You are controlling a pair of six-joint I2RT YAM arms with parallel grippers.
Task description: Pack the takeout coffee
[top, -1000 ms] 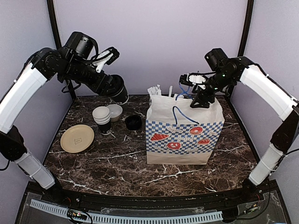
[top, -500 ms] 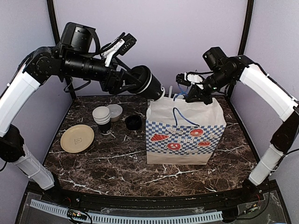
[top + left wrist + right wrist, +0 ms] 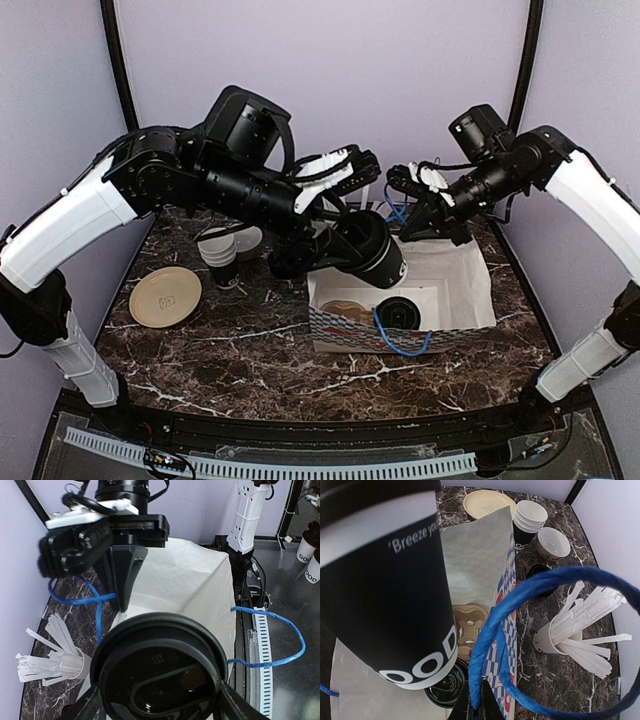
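Observation:
The takeout coffee (image 3: 378,260), a black paper cup with a black lid (image 3: 160,675), hangs tilted over the open mouth of the white paper bag (image 3: 455,290) with blue checks. My left gripper (image 3: 345,252) is shut on it, one finger (image 3: 87,702) on each side of the cup. My right gripper (image 3: 408,222) is shut on the bag's rear blue handle (image 3: 520,610) and holds that side up and back. Inside the bag lie a cardboard cup carrier (image 3: 470,625) and another lidded black cup (image 3: 445,687). The bag's front handle (image 3: 405,345) droops over its near wall.
Left of the bag stand a stack of lidless black cups (image 3: 218,255) and a beige plate (image 3: 165,297). Behind the bag is a white cup of paper straws (image 3: 555,640); a beige bowl (image 3: 554,542) and low black lids (image 3: 540,572) are left of the bag, beside the stack.
My left arm has swung from the rear left to above the bag, carrying the cup. My right gripper has shut on the blue handle and pulled the bag open.

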